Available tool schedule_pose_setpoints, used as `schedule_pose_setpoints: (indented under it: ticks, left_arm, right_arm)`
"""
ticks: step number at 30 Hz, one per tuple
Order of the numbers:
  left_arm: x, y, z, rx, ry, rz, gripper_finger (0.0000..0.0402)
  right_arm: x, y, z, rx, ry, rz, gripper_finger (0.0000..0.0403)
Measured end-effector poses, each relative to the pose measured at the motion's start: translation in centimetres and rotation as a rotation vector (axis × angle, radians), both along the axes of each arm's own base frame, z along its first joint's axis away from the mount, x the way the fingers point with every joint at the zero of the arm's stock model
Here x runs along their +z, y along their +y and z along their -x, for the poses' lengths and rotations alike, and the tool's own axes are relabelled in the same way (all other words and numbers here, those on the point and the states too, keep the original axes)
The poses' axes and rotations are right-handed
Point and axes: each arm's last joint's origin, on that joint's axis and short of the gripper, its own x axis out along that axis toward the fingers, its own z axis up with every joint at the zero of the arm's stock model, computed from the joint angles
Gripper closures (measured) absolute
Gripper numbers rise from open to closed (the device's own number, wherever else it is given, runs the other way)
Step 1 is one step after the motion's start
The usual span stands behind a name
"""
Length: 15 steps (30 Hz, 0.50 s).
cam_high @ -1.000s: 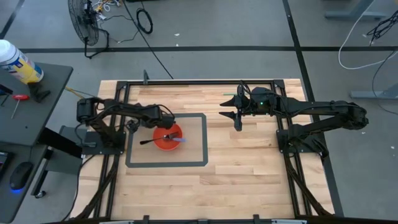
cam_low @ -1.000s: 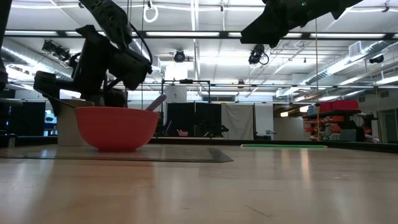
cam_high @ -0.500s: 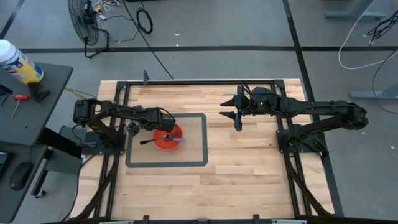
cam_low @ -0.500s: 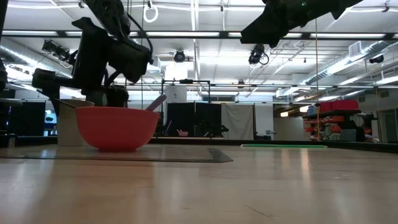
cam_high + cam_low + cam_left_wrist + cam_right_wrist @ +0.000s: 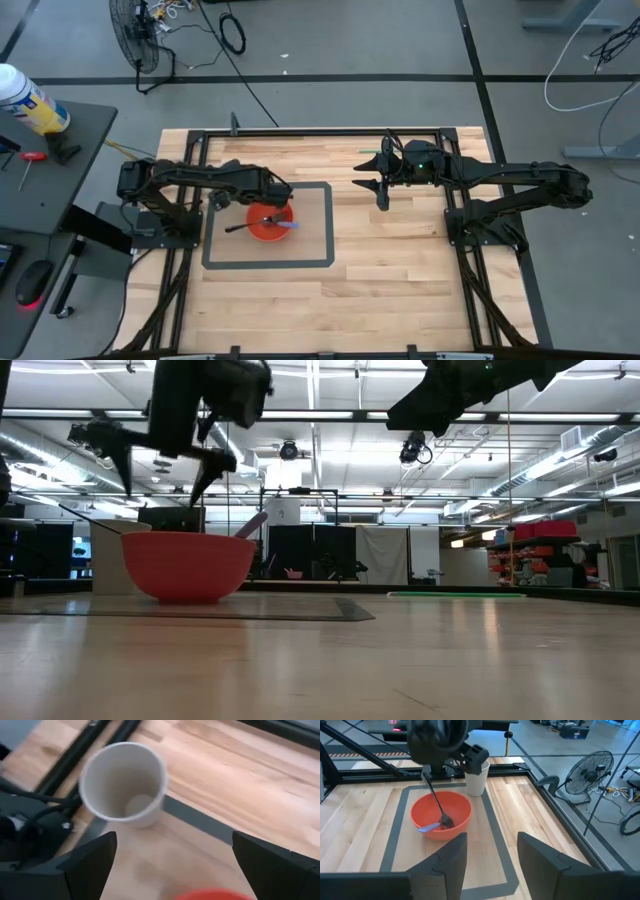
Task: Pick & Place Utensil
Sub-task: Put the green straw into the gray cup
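Note:
An orange bowl [image 5: 268, 222] stands inside the grey tape rectangle. A black fork [image 5: 438, 804] lies in it, tines at the bottom [image 5: 448, 823], its handle leaning over the rim [image 5: 230, 229]. A blue utensil [image 5: 428, 826] also lies in the bowl. A white cup [image 5: 123, 784] stands upright beside the bowl, toward the far-left side. My left gripper [image 5: 168, 460] hangs open above the bowl's far rim, touching nothing. My right gripper [image 5: 383, 188] hovers open over the table's middle right, well clear of the bowl.
The grey tape rectangle [image 5: 325, 225] frames the bowl. Black frame rails [image 5: 300, 133] run along the table's far edge and both sides. Bare wood [image 5: 330, 305] spreads over the near half of the table. A fan [image 5: 597, 767] stands on the floor beyond the table.
My left gripper has risen from just behind the bowl to well above its rim and moved slightly toward the table's right. The fork and the blue utensil have stayed in the bowl.

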Motion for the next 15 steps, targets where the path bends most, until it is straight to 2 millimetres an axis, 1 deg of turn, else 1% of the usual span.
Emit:
schedule_pose_setpoints:
  ticks: [3, 7, 15]
  left_arm:
    - [1.3, 0.1, -0.8, -0.062, -0.033, -0.012, 0.0003]
    - [2.4, 0.2, -2.0, -0.124, -0.11, -0.008, 0.0003]
    - [3.7, 0.4, -4.6, -0.132, -0.389, -0.041, 0.0003]
  right_arm:
    - [0.0, 0.0, 0.0, 0.0, 0.0, 0.0, 0.0227]
    - [0.0, 0.0, 0.0, 0.0, 0.0, 0.0, 0.0227]
    - [0.0, 0.1, 0.0, 0.019, 0.003, 0.001, 0.0227]
